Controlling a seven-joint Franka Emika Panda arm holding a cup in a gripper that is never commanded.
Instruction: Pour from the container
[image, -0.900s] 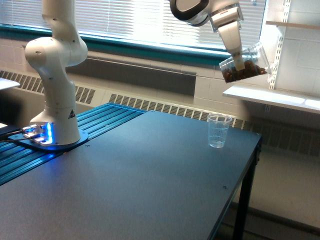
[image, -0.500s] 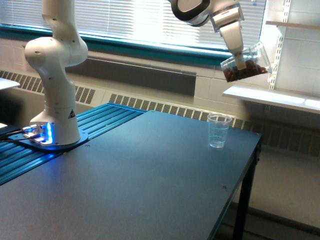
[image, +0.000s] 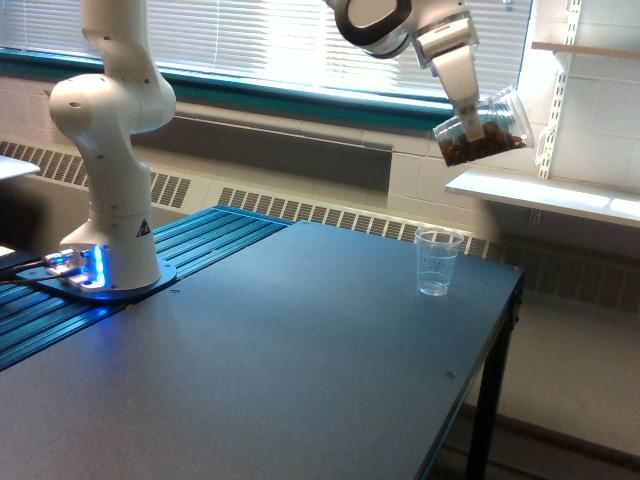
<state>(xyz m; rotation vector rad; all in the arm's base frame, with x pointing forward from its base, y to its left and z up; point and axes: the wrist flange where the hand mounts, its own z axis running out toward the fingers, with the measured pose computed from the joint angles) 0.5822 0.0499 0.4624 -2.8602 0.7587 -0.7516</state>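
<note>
One container (image: 482, 128) sits pinched in my gripper (image: 470, 122), tipped on its side, mouth aimed up-right, high above the small cup (image: 437, 262).

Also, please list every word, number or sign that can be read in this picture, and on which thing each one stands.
No text can be read.
Arm base: a small dark triangular sign at, too small to read.
Cup on the table: faint marks on its wall, too blurred to read.
Tumbler in the gripper: no label visible.
</note>
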